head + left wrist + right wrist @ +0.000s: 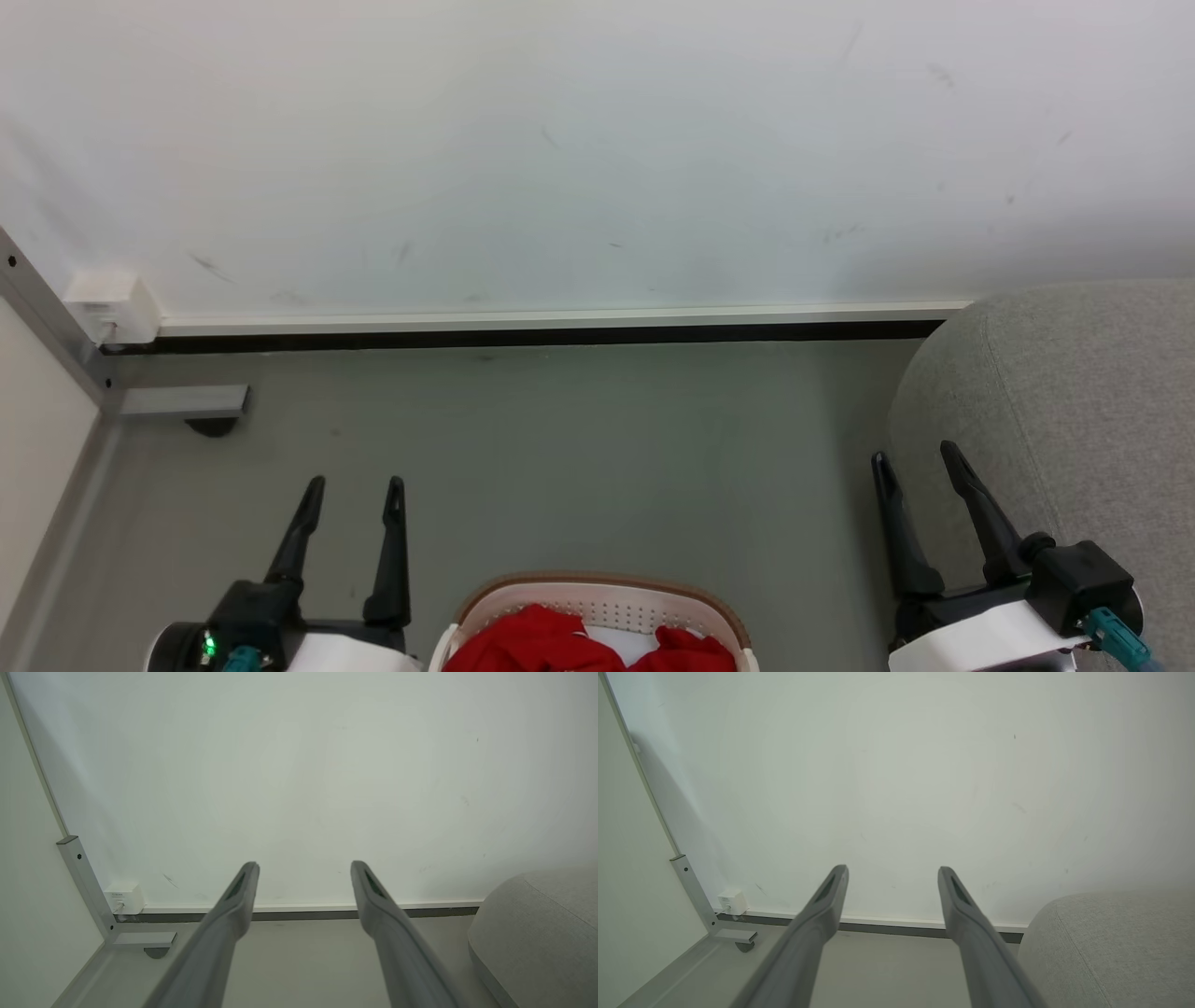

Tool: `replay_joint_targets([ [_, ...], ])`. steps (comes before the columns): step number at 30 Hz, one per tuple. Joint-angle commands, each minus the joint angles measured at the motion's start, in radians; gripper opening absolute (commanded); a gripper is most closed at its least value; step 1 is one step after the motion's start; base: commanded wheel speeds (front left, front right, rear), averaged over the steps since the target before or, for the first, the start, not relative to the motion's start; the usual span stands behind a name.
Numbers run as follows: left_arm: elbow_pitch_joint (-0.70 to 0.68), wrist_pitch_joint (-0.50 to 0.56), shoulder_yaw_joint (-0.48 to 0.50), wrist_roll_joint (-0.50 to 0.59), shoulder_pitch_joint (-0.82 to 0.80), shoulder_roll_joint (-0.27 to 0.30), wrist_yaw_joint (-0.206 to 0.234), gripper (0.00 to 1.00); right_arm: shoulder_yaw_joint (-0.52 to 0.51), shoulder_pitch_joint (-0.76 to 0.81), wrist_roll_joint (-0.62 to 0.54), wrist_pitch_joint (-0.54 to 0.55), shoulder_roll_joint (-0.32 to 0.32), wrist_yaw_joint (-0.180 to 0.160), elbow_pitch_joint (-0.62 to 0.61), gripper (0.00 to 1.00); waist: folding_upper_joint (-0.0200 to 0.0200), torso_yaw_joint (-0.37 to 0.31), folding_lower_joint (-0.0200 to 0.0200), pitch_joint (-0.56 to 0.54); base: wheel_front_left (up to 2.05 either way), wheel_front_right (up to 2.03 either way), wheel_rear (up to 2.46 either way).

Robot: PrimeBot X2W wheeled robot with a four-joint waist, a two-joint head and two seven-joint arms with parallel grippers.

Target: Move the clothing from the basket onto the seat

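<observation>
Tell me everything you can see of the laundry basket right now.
The basket sits at the head view's bottom edge, centre, cropped to its far end: a curved white plastic wall with rows of small holes under a brown rim, seemingly upright. Red clothing lies heaped inside against that wall. The left gripper and right gripper, both open, flank it without touching.

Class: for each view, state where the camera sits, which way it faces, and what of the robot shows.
Head view: on the head, looking forward and down at basket, clothing, seat; left gripper and right gripper show, jaws open.
Left wrist view: on the left wrist, facing the wall along its own jaws.
Right wrist view: on the right wrist, likewise.
Shared: both wrist views show wall and seat.
</observation>
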Motion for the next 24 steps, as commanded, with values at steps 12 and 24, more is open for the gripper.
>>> replay_joint_targets([
  [12,-0.008,-0.016,0.001,0.060,0.008,0.007,0.007,1.00,0.007,-0.006,-0.031,-0.017,-0.009,-0.002,-0.010,1.00,0.0000,-0.005,0.0000,0.001,0.00,0.00,0.00],
  [24,-0.003,-0.016,0.003,0.057,0.004,0.004,0.007,1.00,0.003,-0.007,-0.021,-0.017,-0.008,-0.002,-0.009,1.00,0.0000,-0.004,0.0000,0.000,0.00,0.00,0.00],
])
